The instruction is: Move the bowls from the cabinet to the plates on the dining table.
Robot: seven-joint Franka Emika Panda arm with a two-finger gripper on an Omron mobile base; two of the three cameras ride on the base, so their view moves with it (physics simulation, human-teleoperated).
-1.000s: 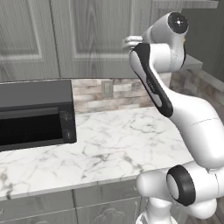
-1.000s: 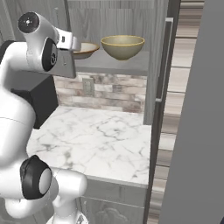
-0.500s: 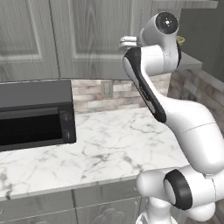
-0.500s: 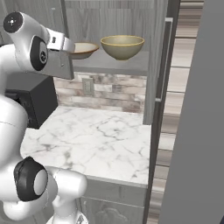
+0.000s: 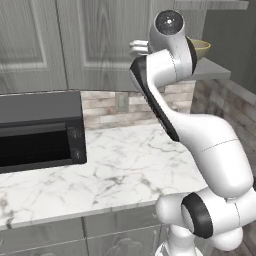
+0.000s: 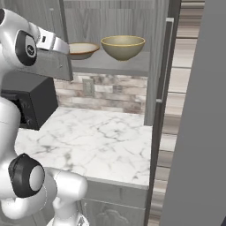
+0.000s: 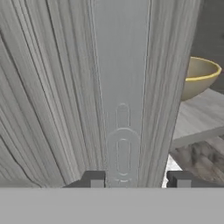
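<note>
The cabinet, tall and grey with wood grain, is seen with its door swung open. On its plain grey shelf an olive-tan bowl with a yellow rim and a shallow cream bowl with a brown rim are set side by side: one nearer the open edge, the other beside it. The gripper is held against the door's slim bar handle, the fingertips parted to either side of it.

The grey wood-grain cabinet door hides most of the olive-tan ceramic bowl beside it. On the grey shelf, the arm covers the left of the farther cream bowl. The black microwave is cut by the picture edge.
</note>
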